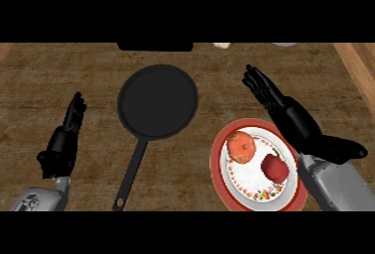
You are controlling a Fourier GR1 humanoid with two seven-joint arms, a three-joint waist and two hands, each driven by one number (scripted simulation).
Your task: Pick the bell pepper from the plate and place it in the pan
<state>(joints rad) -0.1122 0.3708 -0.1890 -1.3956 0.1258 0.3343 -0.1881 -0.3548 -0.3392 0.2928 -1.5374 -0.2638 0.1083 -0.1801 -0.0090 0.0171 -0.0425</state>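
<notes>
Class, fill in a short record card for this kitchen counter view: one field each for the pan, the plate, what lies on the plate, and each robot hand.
pan: black frying pan, nothing in it, handle toward the view's lower edge
plate: red-rimmed plate, right of the pan
on plate: orange bell pepper; red fruit or vegetable, type unclear
left hand: open, left of the pan, holding nothing
right hand: open, beyond the plate, holding nothing

Cut off at the top edge: a dark object (155, 46), a pale scrap (222, 45) and a greyish shape (285, 44), all too partial to name. Plate (221, 149) perhaps slightly overlapped along its right rim by the right forearm (338, 186). Both forearms cropped below.
</notes>
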